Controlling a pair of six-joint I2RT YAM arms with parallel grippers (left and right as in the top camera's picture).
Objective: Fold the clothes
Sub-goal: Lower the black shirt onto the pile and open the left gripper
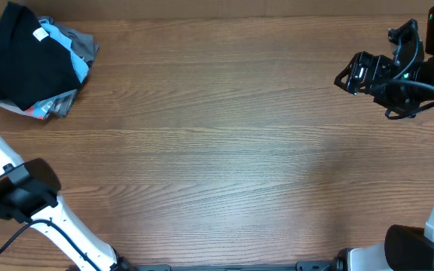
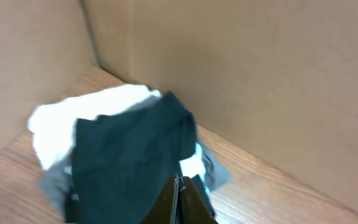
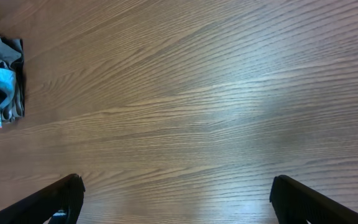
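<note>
The black T-shirt (image 1: 21, 60) lies crumpled on top of a pile in the table's far left corner, a small white label (image 1: 40, 34) showing near its top. In the left wrist view the T-shirt (image 2: 129, 155) fills the middle, and my left gripper (image 2: 178, 182) hangs just in front of its near edge, shut, with no cloth seen between the fingers. That gripper is out of the overhead view. My right gripper (image 1: 350, 77) hovers at the far right, open; its fingers (image 3: 61, 199) stand wide apart over bare wood in the right wrist view, far from the pile.
Under the black T-shirt lie a light blue shirt (image 1: 79, 66) and grey garments (image 1: 85, 41). Cardboard walls (image 2: 260, 74) close off the corner behind the pile. The wooden table (image 1: 224, 165) stretches between the two arms.
</note>
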